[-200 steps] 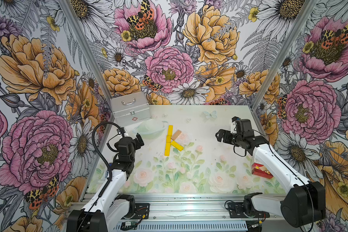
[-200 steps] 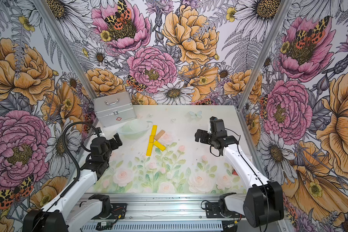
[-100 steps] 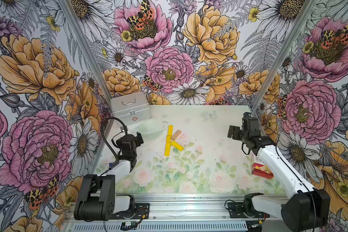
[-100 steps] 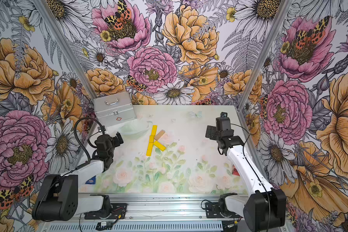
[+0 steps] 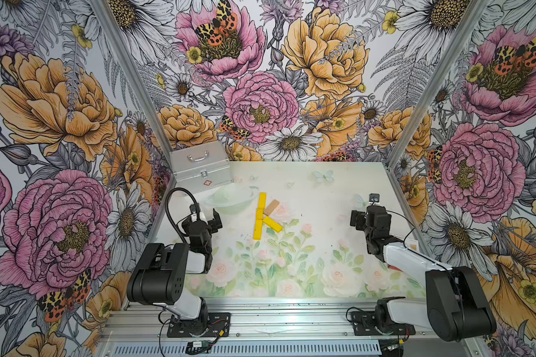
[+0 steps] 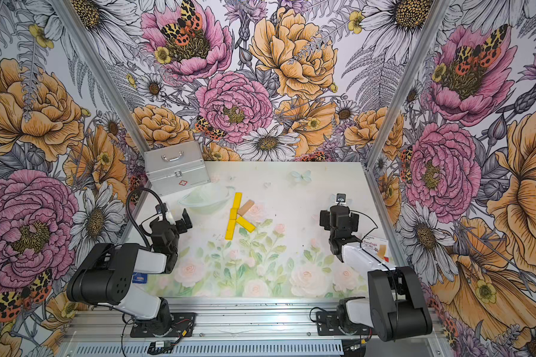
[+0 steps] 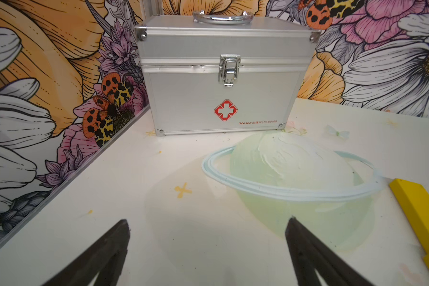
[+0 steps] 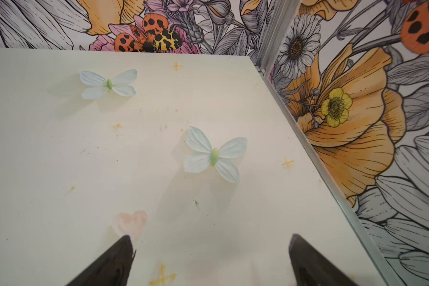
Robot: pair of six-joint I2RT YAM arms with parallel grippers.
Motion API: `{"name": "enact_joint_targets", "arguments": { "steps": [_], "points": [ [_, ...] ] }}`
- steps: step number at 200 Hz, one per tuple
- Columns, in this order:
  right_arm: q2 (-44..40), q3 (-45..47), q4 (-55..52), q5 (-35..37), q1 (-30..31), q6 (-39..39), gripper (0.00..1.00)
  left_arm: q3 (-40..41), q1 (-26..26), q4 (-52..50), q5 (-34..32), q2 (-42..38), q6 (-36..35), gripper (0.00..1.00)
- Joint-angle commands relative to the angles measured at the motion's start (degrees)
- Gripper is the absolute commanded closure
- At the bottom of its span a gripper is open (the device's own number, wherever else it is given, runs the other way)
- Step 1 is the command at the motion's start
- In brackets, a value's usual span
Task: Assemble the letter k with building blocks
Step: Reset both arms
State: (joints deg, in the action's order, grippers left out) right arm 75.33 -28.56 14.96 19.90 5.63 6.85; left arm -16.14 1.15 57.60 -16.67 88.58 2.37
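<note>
The letter k [image 5: 259,216] stays put as left arm [image 5: 195,261] and right arm [image 5: 406,262] pull back (jaws apart on both)

Sitting w/ left arm [image 5: 195,262] & right arm [image 5: 409,262] folded toward base, elbows bent. Gripping nothing w/ left gripper [image 7: 207,221] & right gripper [image 8: 209,237], both spread wide.

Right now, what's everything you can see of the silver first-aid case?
The silver case looks like brushed aluminium, with ribbed edge trim and riveted corner caps. A curved metal handle sits on its lid; the front latch looks fastened, lid shut. The front bears a red-and-white cross emblem and small red lettering. It stands upright on the table in the far left corner, near the walls; whether it touches them is unclear. Nothing else touches it.
</note>
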Motion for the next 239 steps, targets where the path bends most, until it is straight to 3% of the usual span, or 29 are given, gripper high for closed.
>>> {"name": "enact_joint_targets", "arguments": {
  "steps": [1, 13, 26, 43, 59, 69, 81, 195, 239],
  "points": [
    [1.5, 0.0, 16.4, -1.6, -0.8, -4.9, 0.01, 0.9, -0.8, 7.6, 1.5, -0.1, -0.5, 0.01],
    [2.1, 2.6, 19.5, -5.7, -1.9, -4.8, 0.01, 0.5, -0.8, 6.9, 1.2, -0.1, -0.4, 0.01],
    [5.6, 9.6, 34.3, -9.1, -3.3, -4.3, 0.01, 0.0, -0.6, 5.9, 1.5, -0.2, -0.7, 0.01],
    [13.1, 13.9, 50.3, -6.1, -4.9, -1.6, 0.01, -0.4, 0.3, 5.5, 2.0, -0.1, -2.0, 0.01],
    [11.5, 5.6, 31.5, -2.3, -5.6, 1.1, 0.01, -0.4, 0.3, 5.5, 3.1, -0.1, -2.4, 0.01],
    [12.1, 6.7, 34.9, -7.7, -5.3, -1.7, 0.01, -0.4, 0.1, 5.4, 3.0, -0.1, -2.2, 0.01],
    [11.8, 6.1, 33.0, -9.0, -5.7, -1.3, 0.01, -0.5, -0.3, 5.0, 2.8, -0.1, -1.7, 0.01],
    [12.1, 6.1, 33.5, -8.7, -5.8, -1.3, 0.01, -0.6, -0.6, 4.7, 2.3, -0.2, -1.1, 0.01],
    [12.1, 6.1, 33.5, -8.7, -5.8, -1.3, 0.01, -3.2, 0.2, -0.1, 2.1, -0.2, -2.1, 0.01]
  ]
}}
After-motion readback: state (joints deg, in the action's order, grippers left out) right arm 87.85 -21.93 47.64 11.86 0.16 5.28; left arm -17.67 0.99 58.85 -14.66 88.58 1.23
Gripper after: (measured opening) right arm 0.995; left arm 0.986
